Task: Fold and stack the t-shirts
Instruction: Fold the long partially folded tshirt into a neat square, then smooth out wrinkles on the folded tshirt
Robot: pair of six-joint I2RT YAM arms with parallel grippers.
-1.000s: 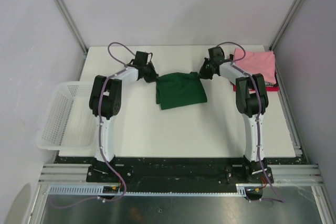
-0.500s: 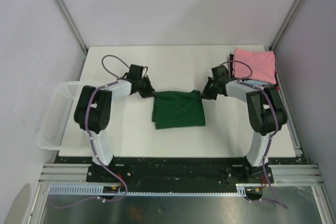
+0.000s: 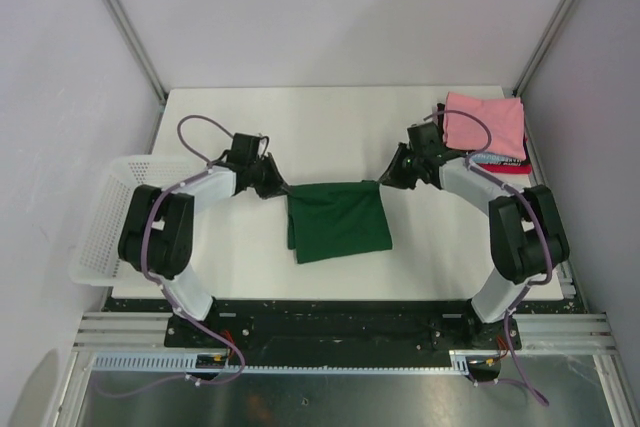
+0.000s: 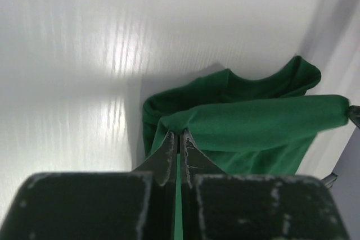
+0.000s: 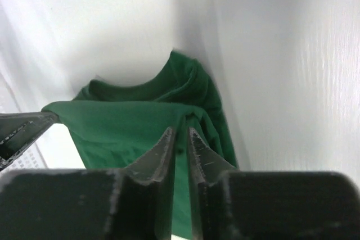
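Note:
The dark green t-shirt [image 3: 338, 222] lies folded at the table's middle, its far edge lifted and stretched between both grippers. My left gripper [image 3: 278, 187] is shut on the left corner; in the left wrist view its tips [image 4: 179, 133] pinch the green cloth [image 4: 253, 122] tight. My right gripper [image 3: 385, 183] holds the right corner. In the right wrist view its jaws [image 5: 179, 130] stand a narrow slit apart with the cloth [image 5: 124, 122] still between them. A folded pink t-shirt [image 3: 487, 125] lies on a red one [image 3: 515, 167] at the far right.
A white mesh basket [image 3: 105, 217] hangs off the table's left edge beside the left arm. The pink and red stack sits close behind the right arm's wrist. Metal frame posts rise at both far corners.
Both grippers have carried the shirt's held edge toward the near side of the table, and the shirt lies closer to the arms' bases. The right jaws have parted slightly.

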